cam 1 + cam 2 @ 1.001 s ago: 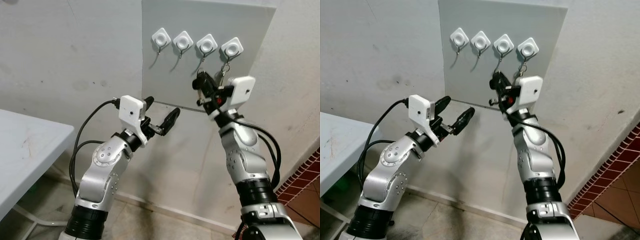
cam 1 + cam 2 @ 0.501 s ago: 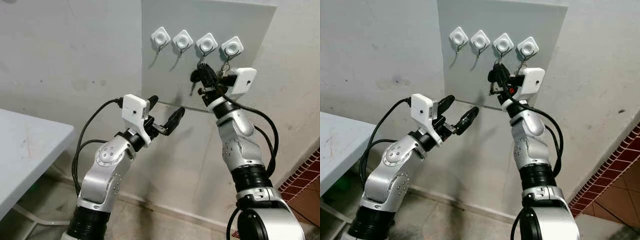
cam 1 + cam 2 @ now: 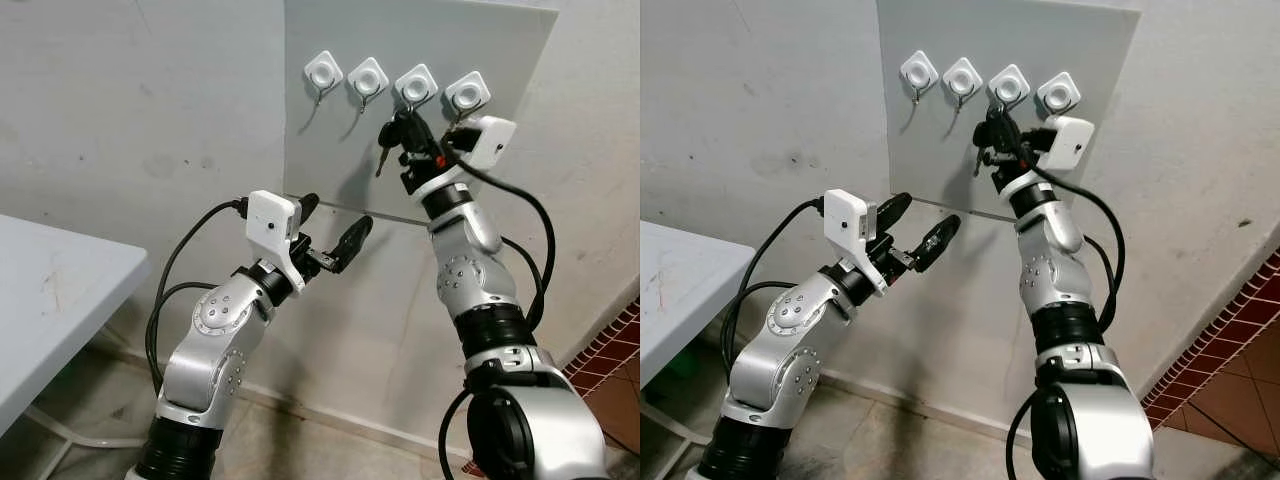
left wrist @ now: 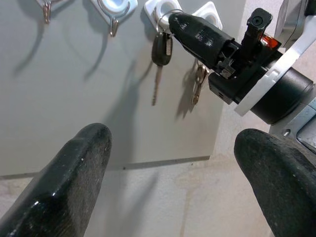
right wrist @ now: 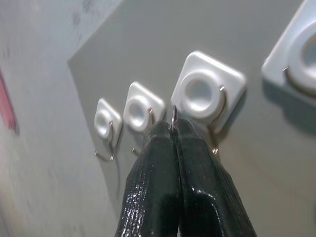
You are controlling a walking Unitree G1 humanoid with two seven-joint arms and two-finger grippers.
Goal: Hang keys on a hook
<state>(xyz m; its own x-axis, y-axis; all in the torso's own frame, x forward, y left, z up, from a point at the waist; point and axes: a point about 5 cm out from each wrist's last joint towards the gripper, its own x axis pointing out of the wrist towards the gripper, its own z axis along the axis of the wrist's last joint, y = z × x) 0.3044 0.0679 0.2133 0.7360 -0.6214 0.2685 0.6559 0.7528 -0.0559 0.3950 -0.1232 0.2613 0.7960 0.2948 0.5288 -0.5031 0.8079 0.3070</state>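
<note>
Hanging from its thin metal ring, black-headed key (image 4: 160,49) is pinched in closed right end effector (image 5: 174,129) at third white square hook (image 3: 416,82) on grey wall panel (image 3: 500,60); early release risks dropping it. Left end effector (image 3: 330,235) hovers open, empty.

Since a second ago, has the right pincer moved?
Yes. The right pincer rose and went toward the wall, from below the third hook up to it, carrying the key ring.
</note>
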